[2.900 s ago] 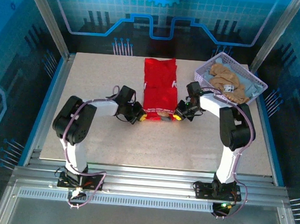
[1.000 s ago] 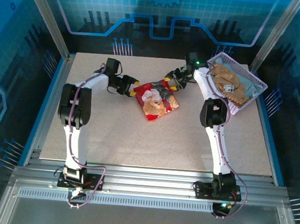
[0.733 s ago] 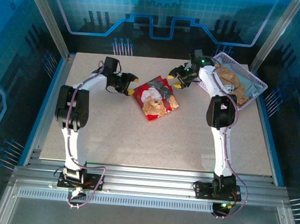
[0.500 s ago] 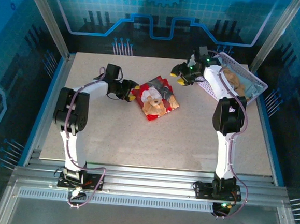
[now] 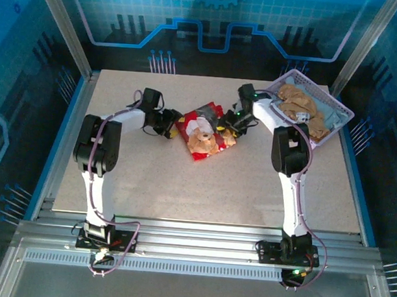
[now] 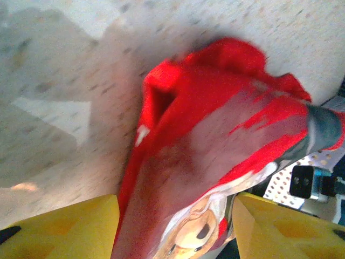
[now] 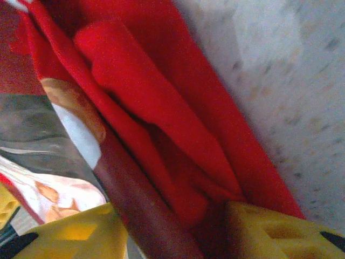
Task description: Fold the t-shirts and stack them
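The red t-shirt (image 5: 203, 134) lies folded in a small bundle at mid-table, teddy-bear print up. My left gripper (image 5: 173, 125) is at its left edge, open, and the folded red cloth (image 6: 215, 124) runs between the yellow fingers (image 6: 81, 229). My right gripper (image 5: 229, 127) is at the bundle's right edge, also open, with red folds (image 7: 140, 91) between its fingers (image 7: 269, 232). A tan t-shirt (image 5: 298, 103) and a pale blue-grey one (image 5: 333, 119) lie crumpled in the basket.
The lavender lattice basket (image 5: 324, 93) stands at the back right corner, close behind the right arm. A metal frame and blue walls enclose the table (image 5: 181, 188), whose front half is bare.
The red shirt went from a long strip to a short folded bundle. Both grippers let go, drew back from it, then returned to its left and right edges, the right jaws narrowing slightly.
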Controlling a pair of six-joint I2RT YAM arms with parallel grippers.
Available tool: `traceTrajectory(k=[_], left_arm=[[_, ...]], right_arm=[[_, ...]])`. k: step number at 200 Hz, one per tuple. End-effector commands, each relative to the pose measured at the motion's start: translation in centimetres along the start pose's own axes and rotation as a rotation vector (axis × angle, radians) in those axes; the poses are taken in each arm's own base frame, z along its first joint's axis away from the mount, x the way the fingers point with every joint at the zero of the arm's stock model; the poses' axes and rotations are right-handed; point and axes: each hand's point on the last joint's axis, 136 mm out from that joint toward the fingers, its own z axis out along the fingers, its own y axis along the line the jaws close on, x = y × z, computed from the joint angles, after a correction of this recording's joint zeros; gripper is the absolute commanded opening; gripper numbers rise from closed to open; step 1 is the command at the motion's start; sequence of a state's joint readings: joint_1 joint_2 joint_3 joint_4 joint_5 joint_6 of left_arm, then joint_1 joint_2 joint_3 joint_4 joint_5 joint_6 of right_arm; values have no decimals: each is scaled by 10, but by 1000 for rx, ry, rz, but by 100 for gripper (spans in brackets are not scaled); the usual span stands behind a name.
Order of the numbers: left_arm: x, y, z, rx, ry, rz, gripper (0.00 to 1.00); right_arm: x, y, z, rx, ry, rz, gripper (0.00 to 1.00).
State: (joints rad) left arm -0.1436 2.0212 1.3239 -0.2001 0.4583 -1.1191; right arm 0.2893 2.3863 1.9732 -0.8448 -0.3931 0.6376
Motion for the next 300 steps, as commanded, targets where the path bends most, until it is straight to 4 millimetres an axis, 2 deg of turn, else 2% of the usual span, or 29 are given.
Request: traceTrajectory(k=[1,30,36,53,65,79,99,116,135,143,155,197,217,243,270,290,300], left_arm=[[13,2,-31,-30,-45,65,59],[31,23,-63,-88,-69,108,59],[35,29,-69,-99,-70,112,60],[49,41,-84,-109,-62,121,60],[61,52,-89,-117,-38,115,61],[75,66,-92,-121,2,117,62],[95,74,-91,-90,63,143,61],[114,69,-88,-44,130,195,61],[130,72,-85,-71,184,261,61],[131,80,-85,-100,191,255,60],[133,89,-84,-118,192,238,60],[148,117,-91,-191,207,190,60],[159,128,-91,-196,235,177,60],[168,136,-82,-192,256,170,60],[177,137,-61,-186,283,157,57],[176,129,-44,-164,275,156,49],[171,122,-38,-156,261,153,39]], right_arm=[[37,-21,20,109,109,-13,47],[95,-46,32,233,227,-66,30],[107,-44,24,230,225,-89,29],[150,-56,16,243,266,-115,24],[182,-63,10,229,298,-114,24],[213,-60,0,191,308,-123,25],[235,-54,-24,157,262,-152,32],[233,-45,-55,138,162,-159,40],[218,-33,-91,118,28,-192,45],[210,-27,-100,98,-12,-213,47],[200,-16,-103,68,-38,-264,49],[168,20,-71,25,-45,-476,50],[158,29,-51,67,-22,-539,50],[160,24,-20,112,50,-533,48],[163,19,-4,125,73,-499,41],[159,10,0,158,73,-450,30],[155,5,0,171,60,-420,22]])
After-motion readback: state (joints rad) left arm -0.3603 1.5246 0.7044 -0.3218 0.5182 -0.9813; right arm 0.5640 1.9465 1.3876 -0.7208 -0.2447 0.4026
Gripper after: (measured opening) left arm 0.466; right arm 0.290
